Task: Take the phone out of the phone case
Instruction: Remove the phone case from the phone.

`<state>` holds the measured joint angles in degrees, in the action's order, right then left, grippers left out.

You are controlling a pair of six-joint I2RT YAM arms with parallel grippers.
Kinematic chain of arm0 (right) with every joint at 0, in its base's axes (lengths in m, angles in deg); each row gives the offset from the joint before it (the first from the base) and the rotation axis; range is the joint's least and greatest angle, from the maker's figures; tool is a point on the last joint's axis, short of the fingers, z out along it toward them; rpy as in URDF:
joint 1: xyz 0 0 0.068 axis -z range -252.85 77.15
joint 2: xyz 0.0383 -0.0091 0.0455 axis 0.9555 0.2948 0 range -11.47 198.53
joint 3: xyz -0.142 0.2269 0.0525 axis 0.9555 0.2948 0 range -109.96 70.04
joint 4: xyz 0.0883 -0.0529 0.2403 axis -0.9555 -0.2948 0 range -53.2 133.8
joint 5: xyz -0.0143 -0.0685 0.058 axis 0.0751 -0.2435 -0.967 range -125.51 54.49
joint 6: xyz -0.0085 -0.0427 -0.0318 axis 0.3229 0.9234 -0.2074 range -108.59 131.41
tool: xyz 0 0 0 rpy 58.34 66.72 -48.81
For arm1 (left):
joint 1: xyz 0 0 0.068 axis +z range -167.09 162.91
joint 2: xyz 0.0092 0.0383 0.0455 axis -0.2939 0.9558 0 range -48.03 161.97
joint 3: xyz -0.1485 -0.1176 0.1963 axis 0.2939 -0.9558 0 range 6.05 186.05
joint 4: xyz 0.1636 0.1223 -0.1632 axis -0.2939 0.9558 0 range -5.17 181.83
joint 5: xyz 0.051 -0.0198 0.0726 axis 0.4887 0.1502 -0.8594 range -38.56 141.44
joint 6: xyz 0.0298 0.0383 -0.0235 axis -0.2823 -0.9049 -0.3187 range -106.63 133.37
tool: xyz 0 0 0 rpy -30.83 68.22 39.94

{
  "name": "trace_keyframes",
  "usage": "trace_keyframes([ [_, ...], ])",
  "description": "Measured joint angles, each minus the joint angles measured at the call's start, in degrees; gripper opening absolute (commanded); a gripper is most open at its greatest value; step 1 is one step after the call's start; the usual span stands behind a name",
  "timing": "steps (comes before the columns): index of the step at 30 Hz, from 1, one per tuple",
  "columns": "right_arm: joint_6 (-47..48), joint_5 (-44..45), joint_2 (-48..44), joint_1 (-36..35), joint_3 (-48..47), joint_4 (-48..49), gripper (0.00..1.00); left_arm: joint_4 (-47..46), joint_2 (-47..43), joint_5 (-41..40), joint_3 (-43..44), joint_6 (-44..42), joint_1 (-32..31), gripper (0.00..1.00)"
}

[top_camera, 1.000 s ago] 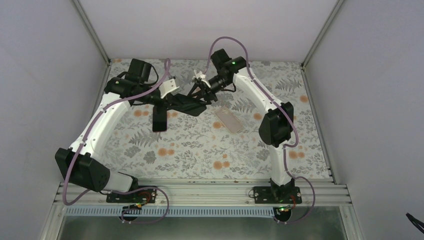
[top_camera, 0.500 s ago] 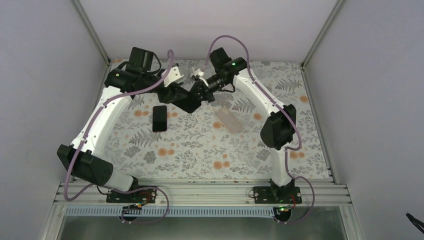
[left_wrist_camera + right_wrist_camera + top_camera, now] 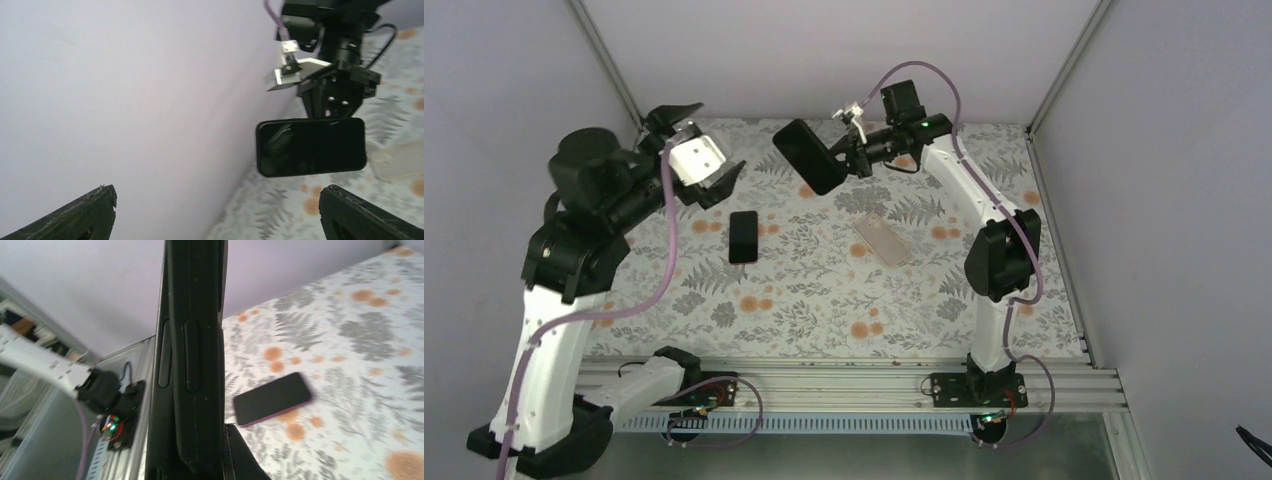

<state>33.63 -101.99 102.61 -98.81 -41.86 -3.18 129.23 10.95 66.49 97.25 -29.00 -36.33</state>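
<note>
The phone [image 3: 743, 236], dark-screened with a purple edge, lies flat on the floral table, left of centre; the right wrist view shows the phone [image 3: 272, 398] lying alone. My right gripper [image 3: 842, 160] is shut on the black phone case [image 3: 809, 155], held in the air near the back wall. Its side buttons face the right wrist camera, and the case [image 3: 195, 340] stands between my right gripper [image 3: 200, 460] jaws. My left gripper [image 3: 716, 140] is raised at the back left, wide open and empty. From the left wrist, the case [image 3: 310, 146] hangs ahead, well beyond my left gripper [image 3: 220, 189].
A clear flat case [image 3: 883, 241] lies on the table right of centre, below the right arm. White walls [image 3: 844, 60] close in the back and both sides. An aluminium rail [image 3: 824, 380] runs along the near edge.
My left gripper has let go of the black case, opened wide and pulled back up and to the left. The right gripper closed on the case and lifted it. The phone stayed on the table.
</note>
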Motion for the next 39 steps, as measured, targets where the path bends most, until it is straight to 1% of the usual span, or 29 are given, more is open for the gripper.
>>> trace_keyframes([
  [3, -7.17, 4.66, 0.72, 1.60, -1.27, 4.87, 0.03, -5.88, -3.26, -3.76, -2.89, 0.07, -0.15, 1.00],
  [5, -12.41, 10.62, 1.29, 1.22, -2.89, 8.09, 0.03, -9.97, -3.48, -5.70, -6.45, 0.59, -0.68, 1.00],
  [7, -16.65, 16.83, 1.60, 0.35, -4.42, 11.06, 0.03, -15.23, -2.58, -8.24, -11.85, 1.18, -2.19, 0.99],
  [10, -21.53, 24.94, 1.60, -1.16, -6.73, 14.36, 0.03, -23.52, 0.44, -13.46, -19.08, 1.64, -6.21, 0.97],
  [12, -23.63, 30.88, 1.60, -2.29, -8.26, 16.35, 0.03, -28.15, 3.37, -17.16, -22.05, 2.12, -9.60, 0.97],
  [15, -26.03, 39.34, 1.60, -3.37, -9.86, 18.25, 0.03, -34.47, 8.13, -22.10, -23.26, 3.08, -14.78, 0.96],
  [18, -27.15, 44.78, 1.60, -4.04, -10.54, 18.73, 0.03, -40.26, 11.58, -25.51, -23.12, 3.78, -18.91, 0.96],
  [21, -27.54, 48.43, 1.60, -4.48, -10.64, 18.86, 0.03, -44.04, 14.95, -27.32, -21.90, 4.59, -20.83, 0.95],
  [27, -27.91, 52.11, 1.60, -4.94, -10.64, 18.78, 0.03, -47.28, 20.94, -28.79, -17.94, 6.45, -20.79, 0.93],
  [39, -28.85, 52.70, -0.20, -5.16, -10.64, 18.60, 0.03, -49.29, 22.45, -30.10, -17.62, 7.26, -19.91, 0.90],
])
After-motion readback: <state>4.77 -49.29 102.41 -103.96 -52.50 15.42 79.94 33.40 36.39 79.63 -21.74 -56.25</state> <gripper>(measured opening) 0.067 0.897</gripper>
